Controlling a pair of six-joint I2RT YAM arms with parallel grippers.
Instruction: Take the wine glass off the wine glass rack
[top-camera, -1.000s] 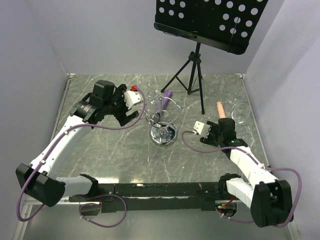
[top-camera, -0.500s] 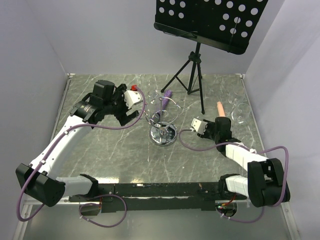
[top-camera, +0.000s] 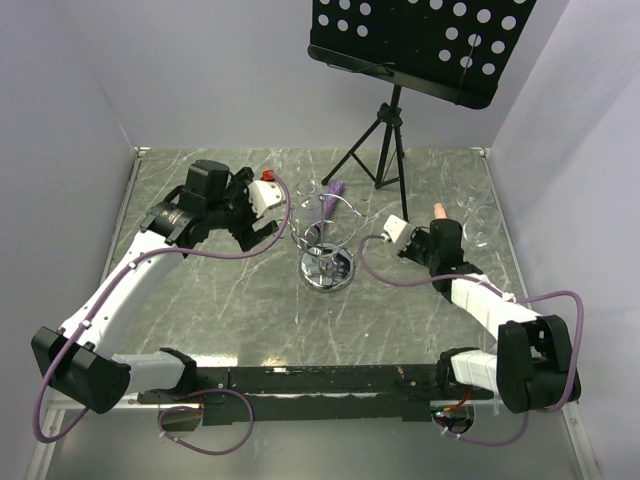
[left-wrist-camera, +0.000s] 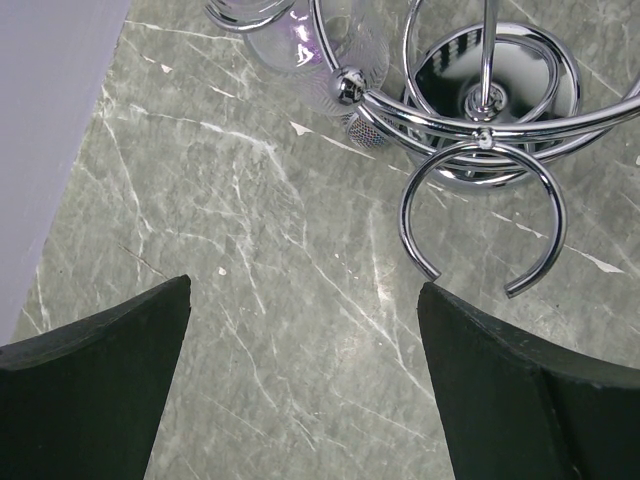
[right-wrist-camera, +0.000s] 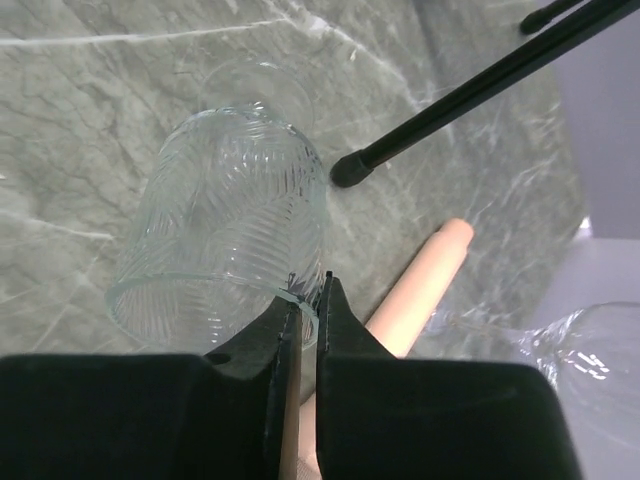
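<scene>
The chrome wire wine glass rack (top-camera: 327, 255) stands mid-table; its loops and disc base (left-wrist-camera: 480, 110) fill the upper left wrist view. A clear wine glass (left-wrist-camera: 315, 45) hangs at the rack's far-left side, a separate purple glittery stick-like thing near it. My left gripper (top-camera: 255, 228) hovers left of the rack, open (left-wrist-camera: 305, 290), with only tabletop between its fingers. At the right, my right gripper (top-camera: 441, 226) is shut (right-wrist-camera: 308, 290) on the rim of a ribbed clear glass (right-wrist-camera: 225, 230) lying on its side.
A peach rod (right-wrist-camera: 425, 280) lies just right of the right jaws. Clear glasses (top-camera: 480, 225) sit at the right edge. The black tripod music stand (top-camera: 390, 140) stands behind, one foot (right-wrist-camera: 350, 170) beside the ribbed glass. Walls close three sides.
The right gripper has closed onto the ribbed glass's rim, and its arm has reached farther back. The left arm has not moved.
</scene>
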